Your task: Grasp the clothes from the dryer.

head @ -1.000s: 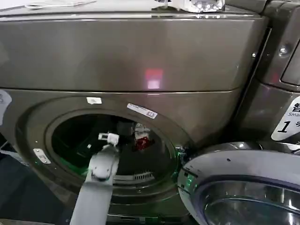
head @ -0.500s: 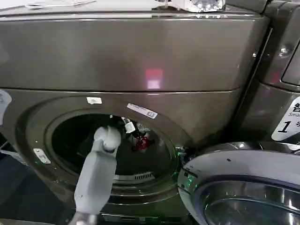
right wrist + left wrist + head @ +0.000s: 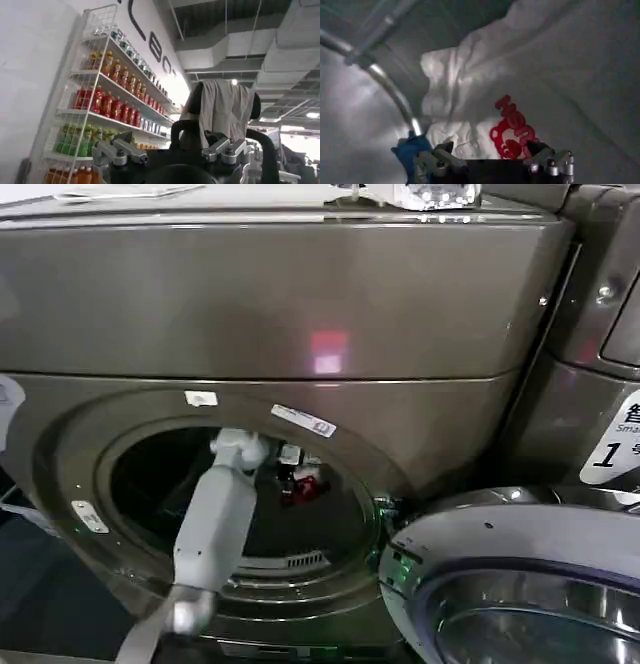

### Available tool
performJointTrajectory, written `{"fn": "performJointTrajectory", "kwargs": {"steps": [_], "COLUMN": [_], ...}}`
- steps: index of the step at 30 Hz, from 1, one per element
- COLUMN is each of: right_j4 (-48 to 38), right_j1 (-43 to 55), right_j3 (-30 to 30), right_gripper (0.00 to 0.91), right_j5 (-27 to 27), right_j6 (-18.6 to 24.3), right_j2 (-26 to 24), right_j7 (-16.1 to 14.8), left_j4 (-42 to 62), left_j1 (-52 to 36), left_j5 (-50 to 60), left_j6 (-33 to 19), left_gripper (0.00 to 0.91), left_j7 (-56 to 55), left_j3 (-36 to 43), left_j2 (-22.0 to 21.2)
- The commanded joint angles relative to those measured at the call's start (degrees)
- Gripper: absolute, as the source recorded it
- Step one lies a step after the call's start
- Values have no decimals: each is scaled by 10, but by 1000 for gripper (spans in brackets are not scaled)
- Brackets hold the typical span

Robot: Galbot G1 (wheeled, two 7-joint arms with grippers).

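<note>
Head view — left gripper (image 3: 290, 469) inside the dryer (image 3: 300, 304) porthole | claw wide before white clothes (image 3: 470, 105) to grasp | right gripper (image 3: 172, 150) parked away, claw wide, empty.

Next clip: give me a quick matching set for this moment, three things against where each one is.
Things:
1. left pincer
2. white garment with red print
3. dryer door

Places:
a. swung open at the robot's right
b. lying in the drum
c. reached in through the dryer porthole

Pairs: 1-c, 2-b, 3-a
</note>
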Motion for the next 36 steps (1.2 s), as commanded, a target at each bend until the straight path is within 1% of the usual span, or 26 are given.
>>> {"fn": "performJointTrajectory", "kwargs": {"steps": [1,8,16,36], "right_j4": [-1,-2,0,-2], "right_j1": [0,1,8,6], "right_j3": [0,-1,-9,-8], "right_gripper": [907,907,907,907], "right_j5": [-2,-2,-4,-5], "right_j6": [1,2,1,2], "right_j2": [1,0,-3,-3], "right_j7": [-1,-1,-1,-2], "left_j4": [50,83,119,220], "left_j1": [-10,-18,-23,-32], "left_j5": [-38,-37,-84,-129], "left_j6": [-7,-3,5,13], "left_gripper": [907,907,907,907], "left_j7": [13,13,13,13], "left_j3": [8,5,4,-10], "left_j2": [-5,-7,-8,-22]}}
